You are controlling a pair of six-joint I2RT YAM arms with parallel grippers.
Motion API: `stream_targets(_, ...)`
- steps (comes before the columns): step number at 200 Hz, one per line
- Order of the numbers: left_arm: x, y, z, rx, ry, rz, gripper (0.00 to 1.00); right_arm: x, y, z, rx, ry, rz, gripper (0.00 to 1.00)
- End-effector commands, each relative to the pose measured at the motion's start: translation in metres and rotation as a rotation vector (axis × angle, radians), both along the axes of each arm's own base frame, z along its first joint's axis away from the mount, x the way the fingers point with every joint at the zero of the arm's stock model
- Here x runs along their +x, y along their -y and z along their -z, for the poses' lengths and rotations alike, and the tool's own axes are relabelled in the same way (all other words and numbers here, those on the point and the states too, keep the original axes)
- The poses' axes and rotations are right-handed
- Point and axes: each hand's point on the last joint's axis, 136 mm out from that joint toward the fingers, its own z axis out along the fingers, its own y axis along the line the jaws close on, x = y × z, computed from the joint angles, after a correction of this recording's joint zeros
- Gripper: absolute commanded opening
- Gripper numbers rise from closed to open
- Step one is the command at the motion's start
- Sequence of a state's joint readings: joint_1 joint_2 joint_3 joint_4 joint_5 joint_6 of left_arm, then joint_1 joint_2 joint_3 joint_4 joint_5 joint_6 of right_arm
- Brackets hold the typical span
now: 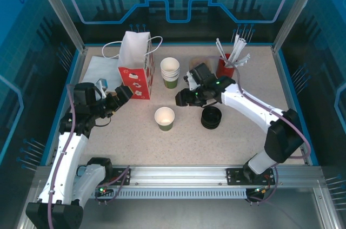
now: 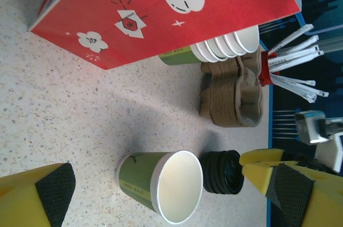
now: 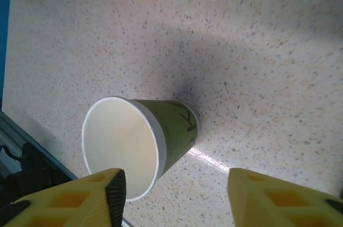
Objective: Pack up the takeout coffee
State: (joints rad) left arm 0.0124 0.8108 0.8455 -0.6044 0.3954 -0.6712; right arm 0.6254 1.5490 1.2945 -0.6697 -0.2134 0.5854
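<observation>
Cup (image 1: 164, 118): upright mid-table, no lid on it, nearer than the red bag (image 1: 136, 65).
Lids (image 1: 211, 117): black stack just right of the cup.
Right gripper (image 1: 181, 99): above the table, just far-right of the cup, fingers partly apart, holding nothing.
Left gripper (image 1: 120, 97): near the bag's near end, fingers spread wide, empty.

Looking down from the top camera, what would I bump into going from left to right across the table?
left arm's fingers → red paper bag → open paper cup → right arm's fingers → stack of black lids
</observation>
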Motion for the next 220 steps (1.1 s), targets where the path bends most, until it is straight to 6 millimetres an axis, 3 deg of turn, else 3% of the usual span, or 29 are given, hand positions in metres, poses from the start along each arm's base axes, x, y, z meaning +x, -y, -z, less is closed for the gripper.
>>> stream_targets(1, -0.006, 0.012, -0.014, -0.039, 0.028, 0.071, 0.99, -0.001, 0.037, -0.02, -0.083, 0.042, 0.036, 0.57)
stream_targets(50, -0.017, 0.039, 0.007, -0.158, -0.086, 0.123, 0.99, -0.012, 0.123, -0.011, -0.225, 0.017, 0.163, 0.59)
stream_targets(97, -0.042, 0.084, 0.054, -0.269, -0.429, 0.188, 0.99, -0.028, 0.175, 0.004, -0.253, -0.019, 0.285, 0.76)
stream_targets(130, -0.042, 0.107, 0.071, -0.298, -0.506, 0.219, 0.99, -0.034, 0.191, 0.014, -0.253, -0.041, 0.321, 0.81)
stream_targets(220, -0.021, 0.137, 0.088, -0.331, -0.555, 0.275, 0.99, -0.033, 0.193, 0.021, -0.243, -0.052, 0.332, 0.83)
